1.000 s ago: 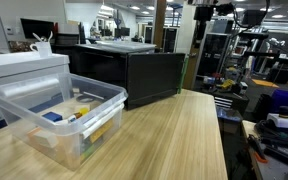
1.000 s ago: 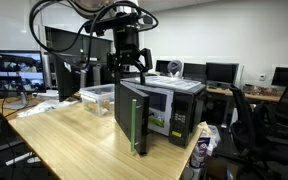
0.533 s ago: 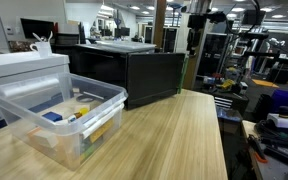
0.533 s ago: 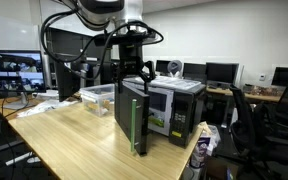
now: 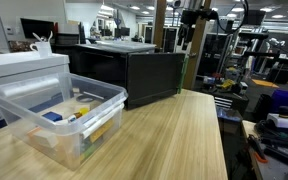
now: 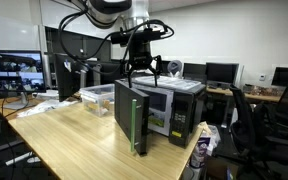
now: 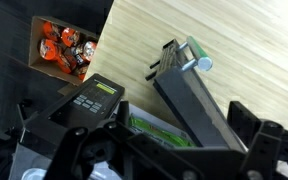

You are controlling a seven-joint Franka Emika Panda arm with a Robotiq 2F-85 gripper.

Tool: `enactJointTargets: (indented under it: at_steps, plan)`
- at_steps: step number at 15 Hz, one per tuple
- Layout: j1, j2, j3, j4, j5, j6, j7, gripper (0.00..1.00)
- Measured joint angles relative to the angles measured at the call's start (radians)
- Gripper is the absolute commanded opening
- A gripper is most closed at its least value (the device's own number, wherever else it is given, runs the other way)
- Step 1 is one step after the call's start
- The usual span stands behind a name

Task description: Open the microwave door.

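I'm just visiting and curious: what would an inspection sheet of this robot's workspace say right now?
Surface: light wooden table.
Job's things: microwave on the table; microwave door stands open.
Clutter: clear plastic bin with small items, beside a white appliance.
Grippers: gripper open, above the microwave, holding nothing.
Cables: black cables loop off the arm.
Surroundings: office with monitors.

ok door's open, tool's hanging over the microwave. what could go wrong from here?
1. The tool hangs open above the microwave; a careless descent could strike its top or the upper edge of the microwave door.
2. The door stands out over the table; a sideways arm sweep might catch it and drag the microwave, which sits near the table's end.
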Motion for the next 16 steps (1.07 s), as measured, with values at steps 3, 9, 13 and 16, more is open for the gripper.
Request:
enactJointTargets:
  at_steps: [3,9,13,16]
  plan:
    - [-0.001,0.012,0.000,0.016,0.010,-0.049,-0.036,1.00]
    - [-0.001,0.030,0.002,0.029,0.010,-0.153,-0.117,1.00]
    - [-0.001,0.032,0.005,0.044,0.011,-0.161,-0.170,1.00]
    - [-0.001,0.033,0.006,0.052,0.011,-0.178,-0.215,1.00]
